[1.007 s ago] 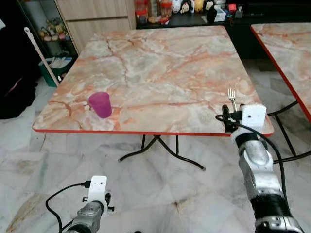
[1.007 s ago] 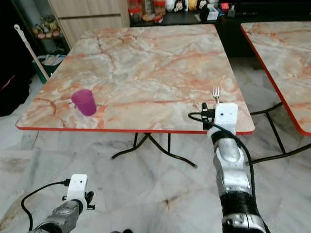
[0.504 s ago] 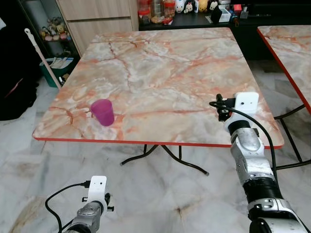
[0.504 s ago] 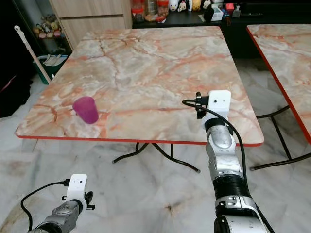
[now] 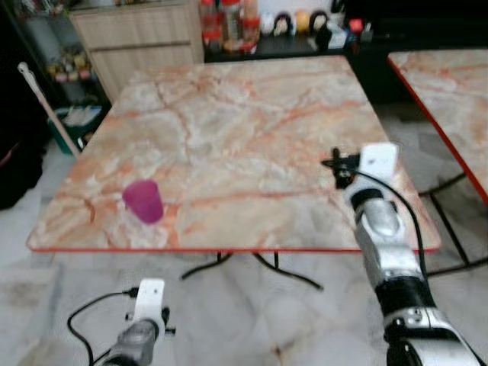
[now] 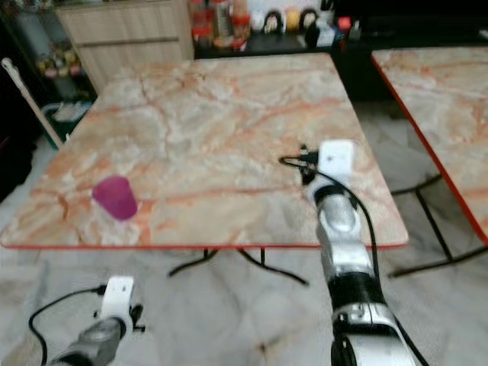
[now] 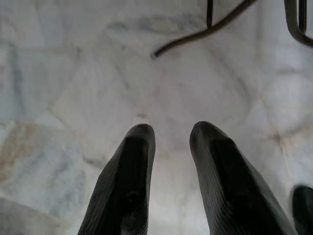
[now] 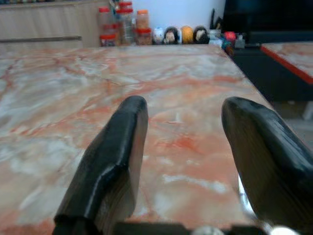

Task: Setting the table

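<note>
With its fingers spread wide and holding nothing, the right hand (image 8: 183, 161) hovered low over the tabletop (image 5: 229, 122) near its right front edge, so it probably should lift straight, well apart from the purple cup (image 5: 143, 201).

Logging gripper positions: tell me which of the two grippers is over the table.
The right gripper, fingers open above the marble table; the left gripper hangs low over the floor.
</note>
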Controlling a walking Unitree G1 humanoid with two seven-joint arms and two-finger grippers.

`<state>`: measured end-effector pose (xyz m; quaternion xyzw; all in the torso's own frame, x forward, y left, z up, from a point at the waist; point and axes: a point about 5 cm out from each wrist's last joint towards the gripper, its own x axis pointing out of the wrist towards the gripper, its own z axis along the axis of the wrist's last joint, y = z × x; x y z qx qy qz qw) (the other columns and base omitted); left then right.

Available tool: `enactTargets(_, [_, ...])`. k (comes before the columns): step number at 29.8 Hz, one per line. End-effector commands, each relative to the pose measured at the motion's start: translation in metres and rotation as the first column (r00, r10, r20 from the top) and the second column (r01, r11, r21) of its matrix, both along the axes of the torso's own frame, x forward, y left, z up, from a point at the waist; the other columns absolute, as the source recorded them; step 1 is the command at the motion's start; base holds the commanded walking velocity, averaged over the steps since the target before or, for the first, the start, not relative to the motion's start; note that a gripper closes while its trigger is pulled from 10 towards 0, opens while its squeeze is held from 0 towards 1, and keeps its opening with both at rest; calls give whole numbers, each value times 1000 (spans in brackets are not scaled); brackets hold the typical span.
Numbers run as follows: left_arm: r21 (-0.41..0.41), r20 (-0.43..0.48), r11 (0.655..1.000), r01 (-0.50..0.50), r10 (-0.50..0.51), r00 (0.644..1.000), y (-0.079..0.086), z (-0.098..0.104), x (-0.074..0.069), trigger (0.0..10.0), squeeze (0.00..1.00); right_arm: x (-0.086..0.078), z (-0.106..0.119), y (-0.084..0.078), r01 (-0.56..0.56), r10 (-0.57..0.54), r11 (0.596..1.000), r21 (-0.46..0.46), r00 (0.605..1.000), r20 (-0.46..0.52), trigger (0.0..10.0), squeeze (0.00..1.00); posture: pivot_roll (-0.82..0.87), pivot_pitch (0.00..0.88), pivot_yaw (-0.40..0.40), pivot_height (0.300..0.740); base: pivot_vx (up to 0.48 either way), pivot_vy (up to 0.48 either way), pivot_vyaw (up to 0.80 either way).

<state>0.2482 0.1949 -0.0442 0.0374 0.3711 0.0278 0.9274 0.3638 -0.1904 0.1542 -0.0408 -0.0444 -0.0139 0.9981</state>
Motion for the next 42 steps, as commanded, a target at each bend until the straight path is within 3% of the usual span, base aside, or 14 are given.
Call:
enactTargets(1, [1, -10, 1000, 4, -4, 1000, -3, -2, -2, 10000, 0, -1, 1, -5, 16, -16, 1000, 6, 1000, 1, 10000, 0, -67, 52, 86, 740, 296, 0, 0])
enactTargets(14, [-10, -16, 1000, 14, -14, 1000, -4, -2, -2, 10000, 0, -2, -1, -6, 20, -20, 1000, 8, 1000, -9, 10000, 0, -65, 69, 85, 740, 154, 0, 0])
enactTargets(27, [6, -18, 999, 35, -35, 999, -3, -1, -1, 10000, 0, -18, -11, -19, 56, -55, 998, 2, 997, -58, 10000, 0, -70, 78, 86, 740, 0, 0, 0])
enactTargets(42, [12, -19, 999, 33, -32, 999, -4, -2, -1, 10000, 0, -18, -13, -20, 108, -109, 994, -15, 986, -128, 10000, 0, -70, 78, 83, 740, 0, -267, 0])
